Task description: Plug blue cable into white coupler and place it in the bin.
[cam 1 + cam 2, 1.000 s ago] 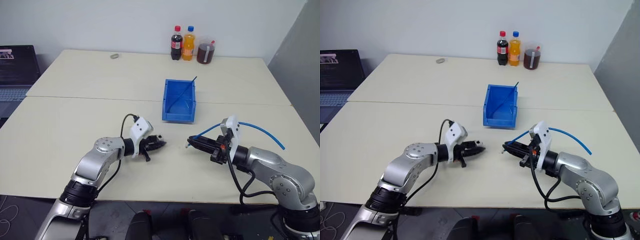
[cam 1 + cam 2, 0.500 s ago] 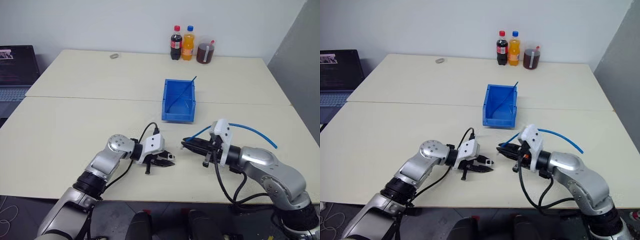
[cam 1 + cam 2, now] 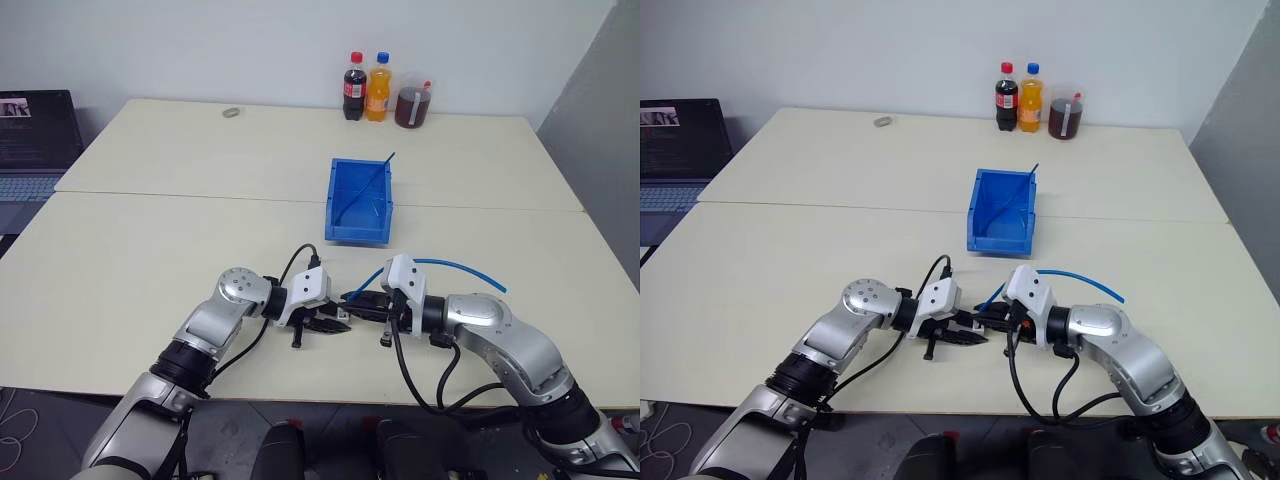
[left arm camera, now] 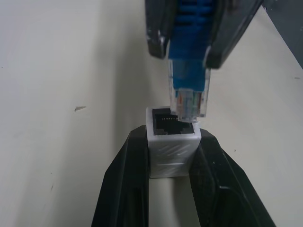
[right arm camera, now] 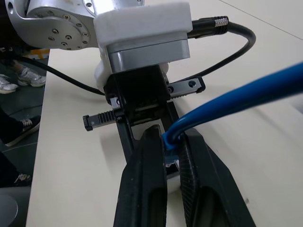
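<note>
My left gripper [image 3: 338, 323] is shut on the white coupler [image 4: 172, 143], whose dark opening faces the right gripper. The right gripper [image 3: 352, 301] is shut on the blue cable [image 3: 461, 265] just behind its clear plug [image 4: 190, 101]. In the left wrist view the plug's tip sits at the rim of the coupler's opening, off to one side; I cannot tell whether it has gone in. Both grippers meet tip to tip just above the table near its front edge. The cable arcs back over my right forearm. The blue bin [image 3: 359, 230] stands behind them, with a thin dark line across its inside.
At the table's far edge stand two bottles [image 3: 365, 87] and a cup of dark drink [image 3: 411, 105]. A small grey object [image 3: 231, 112] lies at the far left. A laptop [image 3: 30, 135] sits beyond the left edge. A seam crosses the table [image 3: 150, 250].
The right gripper has carried the cable's plug leftward until it meets the coupler. The left gripper first swung in toward the middle, then held still for the last half second.
</note>
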Controlling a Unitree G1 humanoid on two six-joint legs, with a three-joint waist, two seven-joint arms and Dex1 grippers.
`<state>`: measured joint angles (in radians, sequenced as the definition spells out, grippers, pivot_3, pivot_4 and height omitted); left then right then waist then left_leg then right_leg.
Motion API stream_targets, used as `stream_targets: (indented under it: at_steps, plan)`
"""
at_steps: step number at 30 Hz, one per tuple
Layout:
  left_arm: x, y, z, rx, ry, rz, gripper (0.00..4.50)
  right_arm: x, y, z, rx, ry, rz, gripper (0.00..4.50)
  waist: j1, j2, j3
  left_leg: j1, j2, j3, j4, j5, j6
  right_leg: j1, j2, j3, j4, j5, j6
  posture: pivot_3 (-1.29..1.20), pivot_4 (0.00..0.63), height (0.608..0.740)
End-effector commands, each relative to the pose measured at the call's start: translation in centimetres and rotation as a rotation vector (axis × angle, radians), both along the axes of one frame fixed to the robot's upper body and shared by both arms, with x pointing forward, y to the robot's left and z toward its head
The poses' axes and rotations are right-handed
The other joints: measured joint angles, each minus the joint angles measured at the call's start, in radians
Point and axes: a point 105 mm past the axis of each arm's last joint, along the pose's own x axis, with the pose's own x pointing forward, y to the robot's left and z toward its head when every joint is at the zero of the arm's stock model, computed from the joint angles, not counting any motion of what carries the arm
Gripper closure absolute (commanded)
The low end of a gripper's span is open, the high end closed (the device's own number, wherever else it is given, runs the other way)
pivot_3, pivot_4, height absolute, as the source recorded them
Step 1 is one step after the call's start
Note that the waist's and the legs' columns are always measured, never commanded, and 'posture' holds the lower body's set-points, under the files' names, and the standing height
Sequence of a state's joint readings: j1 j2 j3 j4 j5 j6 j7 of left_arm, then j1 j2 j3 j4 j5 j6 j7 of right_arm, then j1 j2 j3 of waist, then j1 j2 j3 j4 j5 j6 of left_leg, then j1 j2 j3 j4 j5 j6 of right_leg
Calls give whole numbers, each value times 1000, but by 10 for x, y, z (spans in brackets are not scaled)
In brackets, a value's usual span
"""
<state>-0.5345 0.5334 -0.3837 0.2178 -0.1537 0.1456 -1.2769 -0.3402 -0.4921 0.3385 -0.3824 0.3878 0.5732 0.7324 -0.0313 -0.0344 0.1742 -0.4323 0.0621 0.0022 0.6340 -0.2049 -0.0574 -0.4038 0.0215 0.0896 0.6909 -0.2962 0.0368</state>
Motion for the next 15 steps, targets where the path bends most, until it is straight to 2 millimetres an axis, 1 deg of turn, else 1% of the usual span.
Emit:
stream_targets:
  at_steps: [1,7,15]
  plan:
    - [-4,1,0,10,-2,-10,3688,-3,4,3,4,-34,24,4417,0,0,0,0,0,0,0,0,0,0,0,0,1,0,0,0,150,740]
    - [-4,1,-1,6,3,2,3688,-2,4,-3,-22,-39,24,4418,0,0,0,0,0,0,5,0,0,0,0,0,5,0,0,0,150,740]
    - [-1,-1,1,-6,2,23,3688,-4,0,-18,-115,-59,39,4419,0,0,0,0,1,-1,8,0,0,0,1,0,7,0,0,0,150,740]
